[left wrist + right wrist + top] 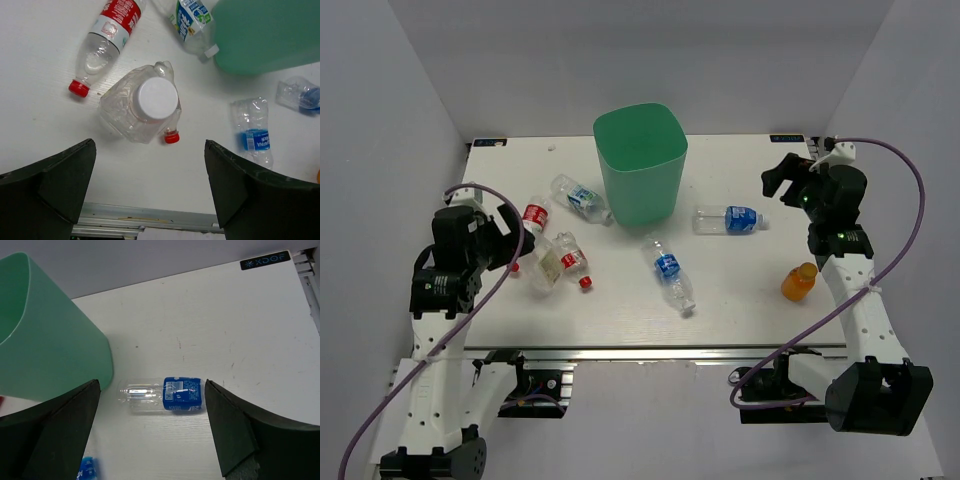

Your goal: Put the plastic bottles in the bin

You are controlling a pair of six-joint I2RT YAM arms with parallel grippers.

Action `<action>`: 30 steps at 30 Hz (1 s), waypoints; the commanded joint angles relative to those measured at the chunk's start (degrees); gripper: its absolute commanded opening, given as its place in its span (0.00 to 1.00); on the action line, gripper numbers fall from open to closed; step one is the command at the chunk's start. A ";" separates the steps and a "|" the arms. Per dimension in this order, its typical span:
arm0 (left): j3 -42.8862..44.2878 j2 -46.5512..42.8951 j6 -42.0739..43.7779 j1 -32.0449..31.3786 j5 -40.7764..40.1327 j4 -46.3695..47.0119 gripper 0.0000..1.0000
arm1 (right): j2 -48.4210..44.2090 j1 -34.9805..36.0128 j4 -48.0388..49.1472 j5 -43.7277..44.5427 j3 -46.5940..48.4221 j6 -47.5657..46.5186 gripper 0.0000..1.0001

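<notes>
Bin [642,195]: stands upright at the far centre of the table [740,300], open end up.

All seven bottles are on the table, outside the bin:
- Blue-label bottle A [580,198] lies just left of the bin. In the left wrist view its cap end is right against the bin wall.
- Red-label bottle [533,215] lies further left, next to the left arm.
- Crumpled clear bottle [558,264] lies near-left of the bin. It has a round white cap, and a second red-label bottle with a red cap lies beside it.
- Blue-label bottle B [668,270] lies near the table centre.
- Blue-label bottle C [730,219] lies on its side just right of the bin.
- Orange bottle [799,282] sits at the near right, beside the right arm.

Left gripper [148,145]: fingers spread wide and holding nothing. The crumpled bottle is ahead of the tips, untouched.

Right gripper [151,383]: fingers spread wide and empty. It is above the table, with bottle C framed between the tips and no contact.
</notes>
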 commanded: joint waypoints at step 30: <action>-2.57 15.32 4.28 -13.06 -14.32 11.37 0.98 | 6.65 0.03 4.76 -14.91 0.09 -4.80 0.89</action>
